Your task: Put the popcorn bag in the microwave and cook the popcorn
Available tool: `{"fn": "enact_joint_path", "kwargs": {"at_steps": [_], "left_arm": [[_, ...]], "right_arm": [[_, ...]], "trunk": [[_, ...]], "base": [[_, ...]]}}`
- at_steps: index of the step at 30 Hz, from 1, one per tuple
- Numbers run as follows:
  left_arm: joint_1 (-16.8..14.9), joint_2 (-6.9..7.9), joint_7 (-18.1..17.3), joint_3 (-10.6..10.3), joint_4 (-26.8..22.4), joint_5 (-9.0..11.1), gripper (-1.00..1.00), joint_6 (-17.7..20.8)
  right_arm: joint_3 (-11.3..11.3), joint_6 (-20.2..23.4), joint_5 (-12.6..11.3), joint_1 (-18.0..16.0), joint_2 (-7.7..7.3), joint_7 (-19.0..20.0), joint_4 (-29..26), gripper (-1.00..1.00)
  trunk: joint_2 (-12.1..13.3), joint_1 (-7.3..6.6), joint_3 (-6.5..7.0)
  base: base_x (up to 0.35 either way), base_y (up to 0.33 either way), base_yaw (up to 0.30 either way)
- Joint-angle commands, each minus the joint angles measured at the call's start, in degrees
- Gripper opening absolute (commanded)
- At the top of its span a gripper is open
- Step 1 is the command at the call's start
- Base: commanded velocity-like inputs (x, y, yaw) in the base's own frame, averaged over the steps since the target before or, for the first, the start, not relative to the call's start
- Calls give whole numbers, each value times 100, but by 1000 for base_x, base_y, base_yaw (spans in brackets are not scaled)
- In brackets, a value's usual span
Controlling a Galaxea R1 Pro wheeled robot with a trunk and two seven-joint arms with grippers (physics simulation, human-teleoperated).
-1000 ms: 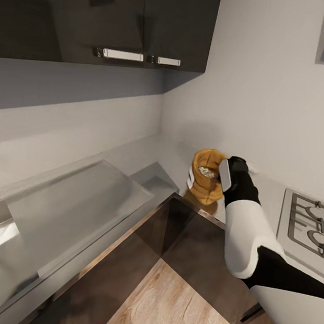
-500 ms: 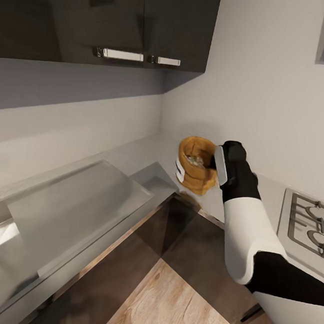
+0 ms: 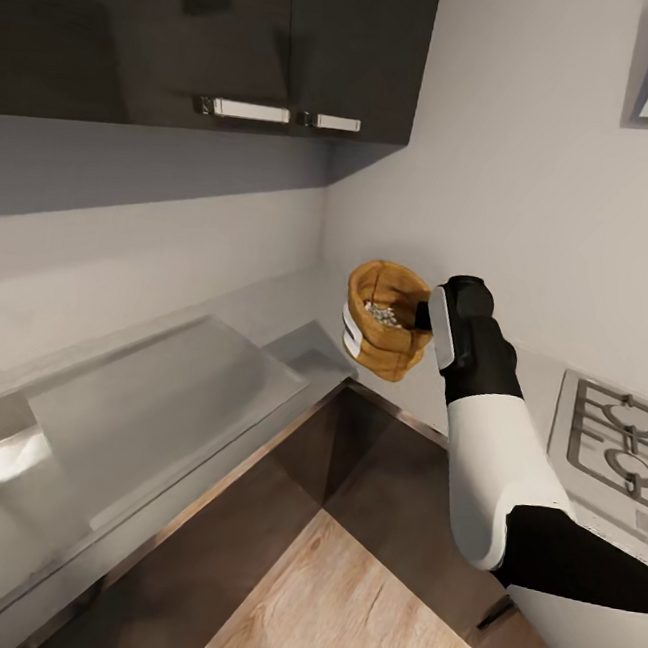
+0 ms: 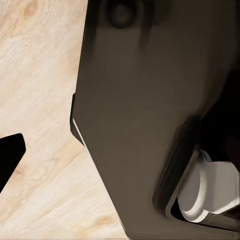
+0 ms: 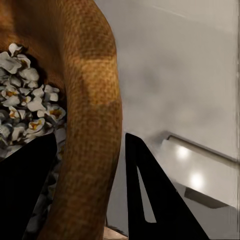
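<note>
With two fingers [image 5: 150, 200], one popcorn bag [image 3: 385, 321] hangs gripped.

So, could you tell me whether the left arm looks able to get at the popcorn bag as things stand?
Probably not. The popcorn bag hangs above the countertop corner, its rim pinched in the right gripper. The left wrist view shows wood floor and a dark panel, so that arm seems to hang low, away from the bag.

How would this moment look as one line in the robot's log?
phase: carrying | right tool: shut on popcorn bag rim | bag: off countertop, upright, popcorn inside | left tool: not seen
</note>
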Motion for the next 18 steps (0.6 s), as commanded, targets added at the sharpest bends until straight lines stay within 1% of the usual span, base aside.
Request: {"fn": "enact_joint_path", "kwargs": {"at_steps": [1,3,7,14,18], "left_arm": [[0,-27,12,5,-2,33,100,-21],[0,-53,13,0,6,33,100,-25],[0,-62,13,-5,8,33,100,-23],[0,-63,21,1,9,33,100,-27],[0,-63,29,-1,9,41,100,-27]], "right_arm": [[-17,21,5,-5,5,-6,-4,-100],[-20,21,5,-5,5,5,-4,-100],[-27,21,5,-5,5,70,-4,-100],[-43,21,14,-5,5,72,9,-100],[-67,21,4,-5,5,54,155,-100]], "trunk": [[-4,-3,-6],[-4,-3,-6],[-4,-3,-6],[-4,-3,-6],[-4,-3,-6]], "base": [[-333,0,0],[-340,0,0],[-344,26,0],[-345,88,0],[-345,93,0]]}}
